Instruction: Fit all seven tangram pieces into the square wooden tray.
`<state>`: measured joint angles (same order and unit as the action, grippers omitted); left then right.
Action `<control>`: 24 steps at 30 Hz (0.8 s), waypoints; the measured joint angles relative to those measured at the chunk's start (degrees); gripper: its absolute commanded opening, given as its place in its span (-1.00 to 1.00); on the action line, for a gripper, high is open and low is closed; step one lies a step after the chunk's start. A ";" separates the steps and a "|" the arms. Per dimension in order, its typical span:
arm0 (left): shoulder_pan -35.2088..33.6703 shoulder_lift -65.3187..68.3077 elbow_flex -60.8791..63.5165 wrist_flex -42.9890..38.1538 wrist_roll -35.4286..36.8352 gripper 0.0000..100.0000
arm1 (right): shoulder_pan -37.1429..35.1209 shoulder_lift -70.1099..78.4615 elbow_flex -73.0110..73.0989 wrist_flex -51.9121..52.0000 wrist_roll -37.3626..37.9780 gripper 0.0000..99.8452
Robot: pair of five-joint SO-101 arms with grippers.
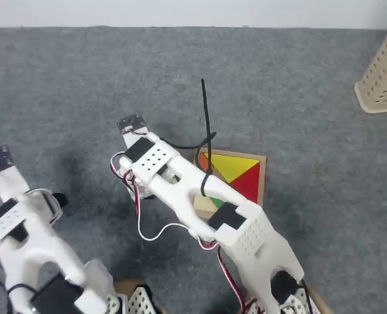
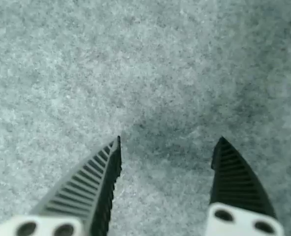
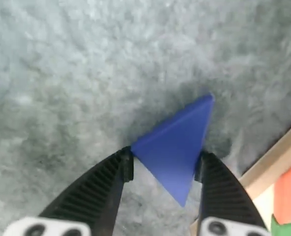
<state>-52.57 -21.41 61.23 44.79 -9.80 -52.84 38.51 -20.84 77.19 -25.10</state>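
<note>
The right gripper (image 3: 165,160) is pinching a blue triangle (image 3: 177,147) just over the grey carpet (image 3: 76,64) covering the table. Its two dark ribbed fingers (image 3: 113,179) are pressing on opposite sides of the piece: one is meeting a corner, the other is bearing on the facing edge. One point of the triangle is sticking out past the fingertips and another is pointing back toward the wrist. The triangle is sitting just outside the square wooden tray (image 3: 271,162), close to its rim but not touching it.

From the high view, the right arm (image 1: 200,196) is stretching across the near corner of the tray (image 1: 262,180). Inside the tray a yellow piece (image 1: 231,167), a red piece (image 1: 247,183) and a sliver of green piece (image 1: 214,201) are lying flat against each other.

The left gripper (image 2: 169,145) is hanging with its fingers (image 2: 103,167) spread wide apart over bare carpet, holding nothing. The left arm (image 1: 16,229) is standing well apart from the tray. A pale perforated basket (image 1: 384,69) is standing at the right side of the table.
</note>
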 measured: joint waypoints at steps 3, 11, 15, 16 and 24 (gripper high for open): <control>0.00 0.00 0.00 0.00 0.00 -0.44 | 0.00 0.00 -0.44 -0.35 -0.44 -0.58; 0.00 0.00 0.00 0.00 0.00 -0.44 | 0.00 0.00 -0.53 -0.53 -7.65 -0.58; 0.00 0.00 0.00 0.00 0.00 -0.44 | 0.00 0.09 -2.46 -0.53 -10.81 -0.58; 0.00 0.00 0.00 0.00 0.00 -0.44 | 0.00 0.09 -2.73 -0.53 -11.43 -0.58; 0.00 0.00 0.00 0.00 0.00 -0.44 | 0.00 0.09 -2.99 -0.53 -14.42 -0.58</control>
<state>-52.57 -21.41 61.23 44.79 -9.80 -52.84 38.59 -23.82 76.66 -39.52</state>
